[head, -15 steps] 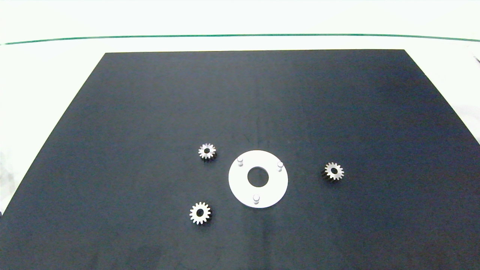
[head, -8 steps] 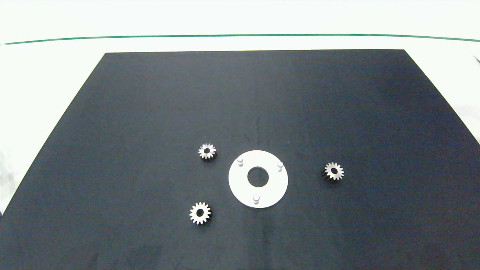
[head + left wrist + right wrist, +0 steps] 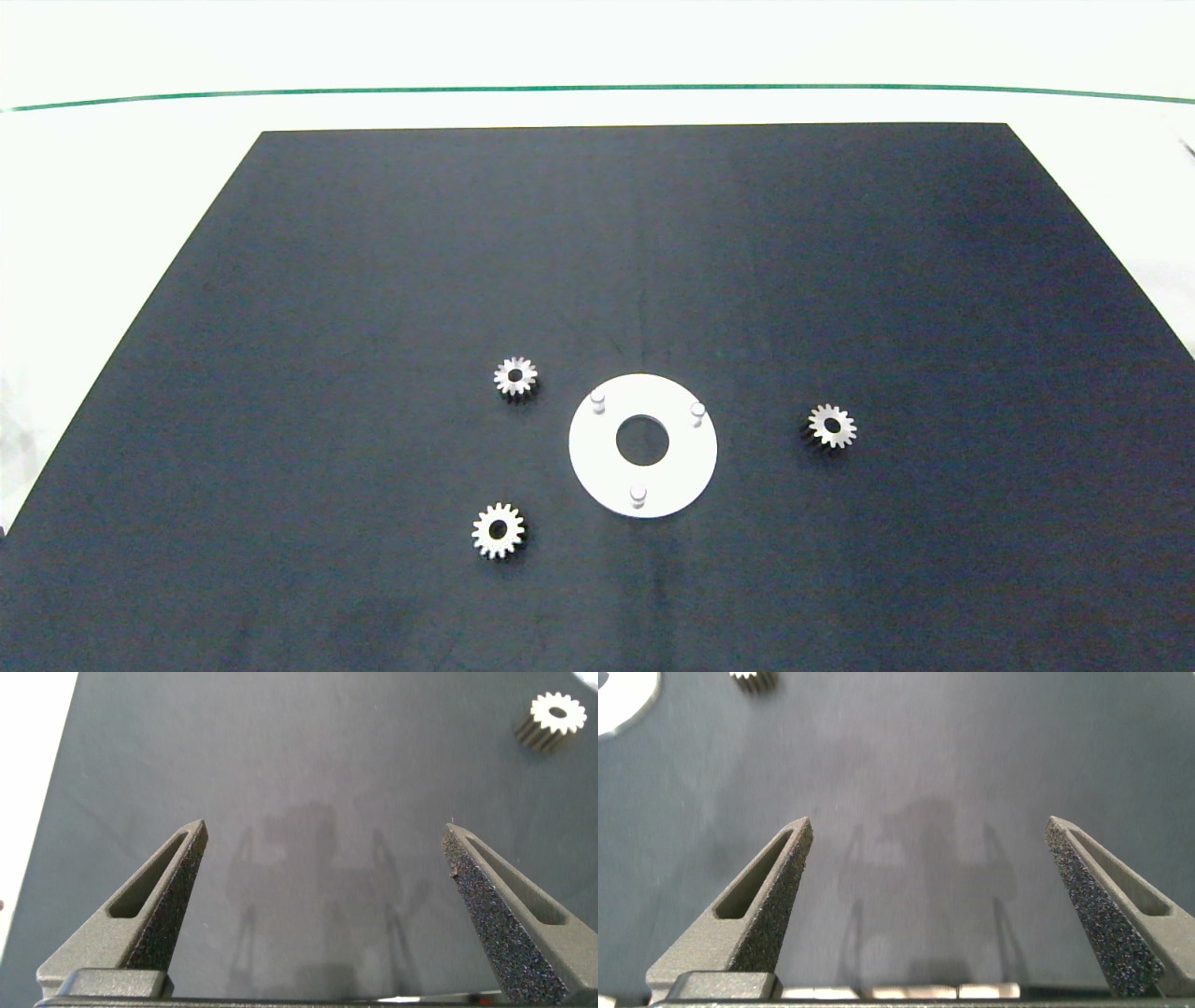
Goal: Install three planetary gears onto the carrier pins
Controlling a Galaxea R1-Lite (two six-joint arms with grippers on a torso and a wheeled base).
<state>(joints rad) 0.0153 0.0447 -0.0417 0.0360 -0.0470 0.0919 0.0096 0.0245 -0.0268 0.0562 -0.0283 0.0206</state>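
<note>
Three small silvery-metal planetary gears (image 3: 515,377) (image 3: 499,530) (image 3: 832,426) are lying flat on the black mat (image 3: 373,280) around the white round disc (image 3: 642,446), whose carrier pins (image 3: 598,401) are standing bare. Left gripper (image 3: 325,835) and right gripper (image 3: 927,831) are hovering spread wide above the mat, gripping nothing.

No change to log across the head views: I see nothing displaced on the mat (image 3: 373,280) (gears, disc and pins included), and neither of my arms enters from either edge there. Positions read identical throughout.
</note>
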